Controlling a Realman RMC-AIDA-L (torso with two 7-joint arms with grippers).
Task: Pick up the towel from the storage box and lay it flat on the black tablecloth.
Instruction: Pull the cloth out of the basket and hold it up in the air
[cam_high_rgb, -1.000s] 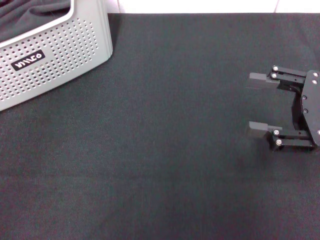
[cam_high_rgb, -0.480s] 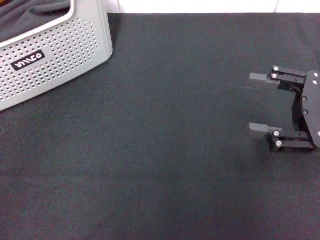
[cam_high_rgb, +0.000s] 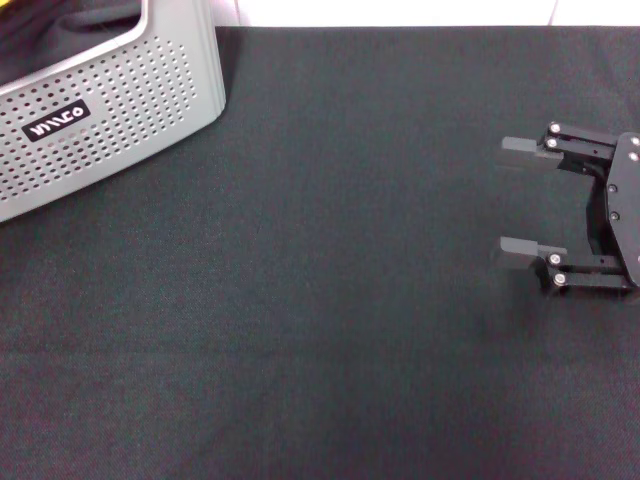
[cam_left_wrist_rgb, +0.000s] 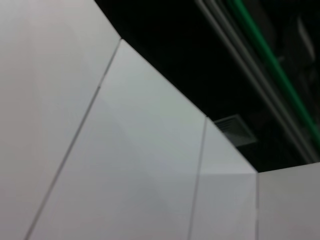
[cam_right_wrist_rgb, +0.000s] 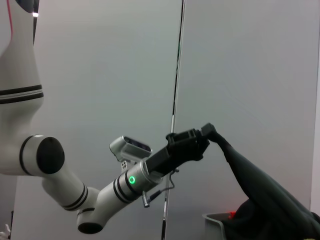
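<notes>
The light grey storage box (cam_high_rgb: 120, 100) stands at the far left of the black tablecloth (cam_high_rgb: 330, 260), with dark folds of the towel (cam_high_rgb: 60, 25) inside it. In the right wrist view my left gripper (cam_right_wrist_rgb: 202, 135) is high above the storage box (cam_right_wrist_rgb: 215, 220). It is shut on one corner of the towel (cam_right_wrist_rgb: 255, 185), which hangs down dark grey into the box. A bit of yellow-orange shows in the box. My right gripper (cam_high_rgb: 505, 197) rests low over the tablecloth at the right, open and holding nothing.
The perforated box wall bears a black label (cam_high_rgb: 55, 121). A white floor strip (cam_high_rgb: 400, 12) runs along the tablecloth's far edge. The left wrist view shows only white wall panels (cam_left_wrist_rgb: 125, 165) and a dark ceiling.
The cloth in the box has shifted and looks darker as it is drawn upward. My right gripper has stayed in place, still open.
</notes>
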